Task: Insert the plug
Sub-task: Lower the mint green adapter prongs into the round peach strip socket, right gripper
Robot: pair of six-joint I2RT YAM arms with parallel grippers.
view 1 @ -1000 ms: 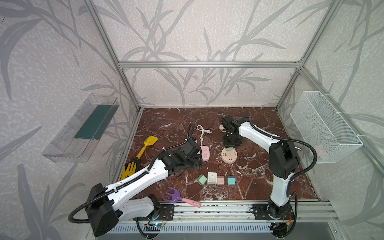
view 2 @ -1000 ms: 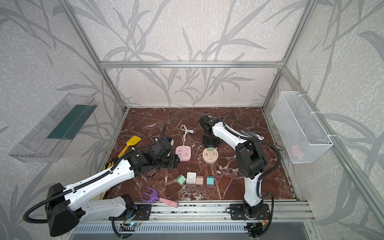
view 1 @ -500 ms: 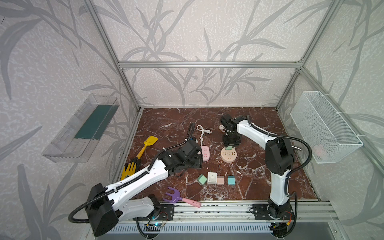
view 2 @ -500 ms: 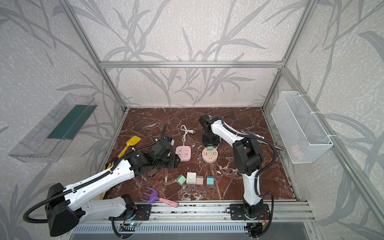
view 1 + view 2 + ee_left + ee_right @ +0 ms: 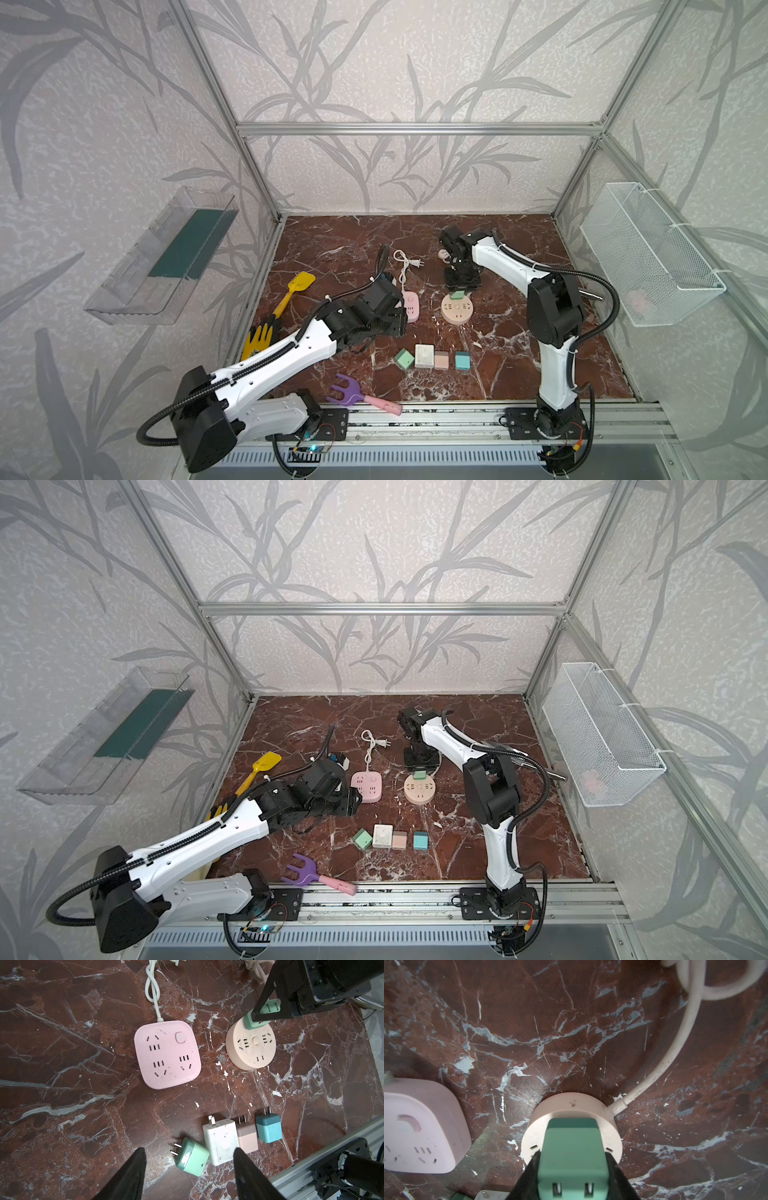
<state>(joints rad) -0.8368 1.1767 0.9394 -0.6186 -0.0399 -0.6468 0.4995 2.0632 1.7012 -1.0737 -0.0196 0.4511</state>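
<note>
Between the fingers of the right gripper (image 5: 572, 1154), a green plug (image 5: 571, 1147) is being clamped on two sides. Its far end is touching the top of the round beige socket (image 5: 571, 1105), at the rim nearer the wrist; whether it is seated cannot be told. The right arm is bending high at the elbow, its wrist pointing steeply down.

The left arm is stretching low across the marble tabletop (image 5: 498, 365). The left gripper (image 5: 189, 1149) is hanging with jaws spread and holding nothing, directly above a loose green plug (image 5: 192, 1157) and a white charger (image 5: 221, 1140). A pink plug (image 5: 247, 1138) and a blue plug (image 5: 269, 1128) are lying just beside these. Ahead of this gripper, a pink power strip (image 5: 167, 1055) is lying near the socket.

Well apart from the right gripper, a wire basket (image 5: 623, 232) is holding a pink item (image 5: 638, 299), too blurred to name. Outboard of the left arm, a clear wall tray (image 5: 137, 291) is holding a dark green panel (image 5: 187, 245).

Beyond the right gripper, bare marble is lying open, crossed by a white cord (image 5: 675, 1059). An aluminium rail (image 5: 324, 1155) is running close in front of the plugs.
</note>
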